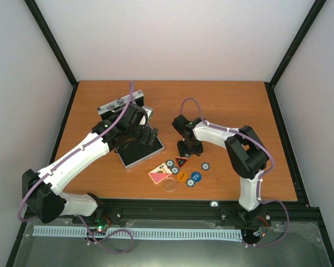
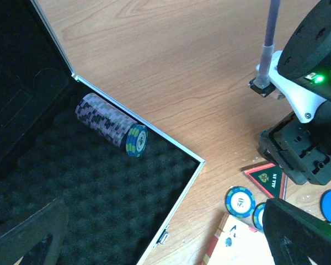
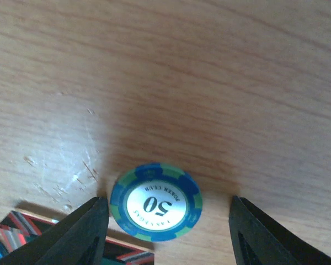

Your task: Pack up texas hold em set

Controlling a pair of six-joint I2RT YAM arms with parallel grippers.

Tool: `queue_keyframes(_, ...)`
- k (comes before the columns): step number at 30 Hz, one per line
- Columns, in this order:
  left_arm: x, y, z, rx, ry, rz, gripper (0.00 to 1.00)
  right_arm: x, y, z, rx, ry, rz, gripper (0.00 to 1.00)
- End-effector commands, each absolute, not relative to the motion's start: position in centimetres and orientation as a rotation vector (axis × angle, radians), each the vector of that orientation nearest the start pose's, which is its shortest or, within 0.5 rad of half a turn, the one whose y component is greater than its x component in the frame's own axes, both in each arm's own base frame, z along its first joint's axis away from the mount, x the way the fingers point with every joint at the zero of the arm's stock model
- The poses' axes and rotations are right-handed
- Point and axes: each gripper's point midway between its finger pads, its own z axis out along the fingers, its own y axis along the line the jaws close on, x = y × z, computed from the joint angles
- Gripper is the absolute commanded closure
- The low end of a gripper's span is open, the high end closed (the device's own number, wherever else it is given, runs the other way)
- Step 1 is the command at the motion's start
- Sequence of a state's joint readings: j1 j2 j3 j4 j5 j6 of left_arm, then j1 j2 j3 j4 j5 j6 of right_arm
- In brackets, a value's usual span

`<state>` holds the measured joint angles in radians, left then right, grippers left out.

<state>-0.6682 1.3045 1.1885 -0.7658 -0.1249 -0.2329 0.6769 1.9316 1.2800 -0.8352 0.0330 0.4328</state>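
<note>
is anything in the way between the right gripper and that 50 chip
Nothing visible does. The 50 chip lies flat on the table between the right gripper's open fingers, with bare wood on either side. The red-black triangle lies close by, partly behind one finger, which might catch it.

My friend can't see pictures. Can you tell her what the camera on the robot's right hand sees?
A blue and green poker chip marked 50 lies on a wooden table between the two black fingers of the open right gripper, neither touching it. A corner of a red and black triangle card peeks in at the lower left.
</note>
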Motion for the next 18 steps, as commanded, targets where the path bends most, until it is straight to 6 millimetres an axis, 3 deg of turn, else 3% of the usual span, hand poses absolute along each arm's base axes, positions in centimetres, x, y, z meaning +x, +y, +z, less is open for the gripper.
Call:
queue_keyframes(1, 28.9, -20.0, 22.0, 0.463, 2.398, -0.249, 0.0, 29.8, 23.0, 1.4, -0.378, 2.998, 0.01, 0.38)
queue_keyframes(5, 28.8, -20.0, 21.7, 0.46, 2.403, -0.254, 0.0, 29.6, 22.9, 0.6, -0.383, 3.01, 0.003, 0.39)
queue_keyframes(8, 28.6, -19.8, 21.6, 0.457, 2.405, -0.251, 0.0, 29.3, 22.8, 0.0, -0.382, 3.022, -0.004, 0.54)
queue_keyframes(10, 28.6, -19.7, 21.6, 0.452, 2.405, -0.244, 0.0, 29.2, 22.5, -0.2, -0.379, 3.027, -0.013, 0.59)
queue_keyframes(18, 28.4, -19.4, 21.6, 0.433, 2.399, -0.252, 0.0, 29.4, 20.7, 0.6, -0.327, 3.003, -0.107, 0.62)
